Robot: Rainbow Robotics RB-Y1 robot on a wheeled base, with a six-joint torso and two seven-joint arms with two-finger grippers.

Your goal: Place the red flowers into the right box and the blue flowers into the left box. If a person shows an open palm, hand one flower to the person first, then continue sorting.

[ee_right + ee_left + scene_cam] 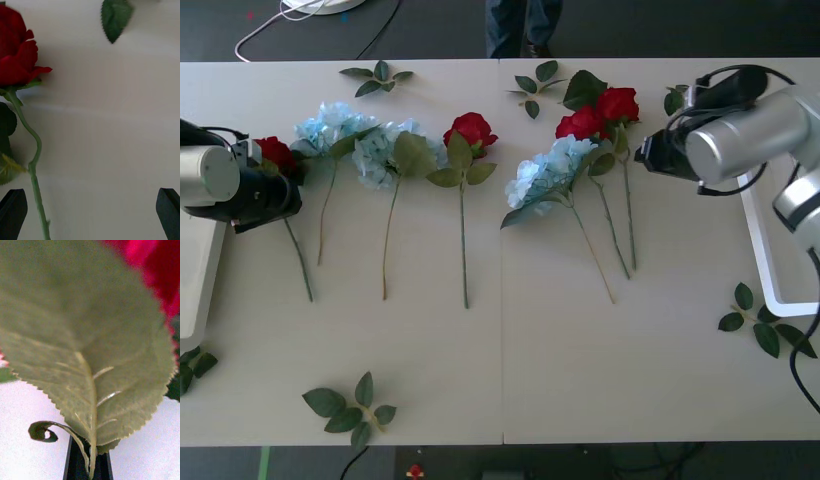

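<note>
Left box (198,285) (flowerless), right box (768,262)

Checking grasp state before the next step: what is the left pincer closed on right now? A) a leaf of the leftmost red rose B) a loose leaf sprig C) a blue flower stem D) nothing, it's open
A: the left pincer is shut on a green leaf of the leftmost red rose, whose red bloom shows right behind the leaf.

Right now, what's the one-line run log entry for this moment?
left gripper: shut on red rose leaf | right gripper: open beside right roses | boxes: no flowers seen inside
</note>
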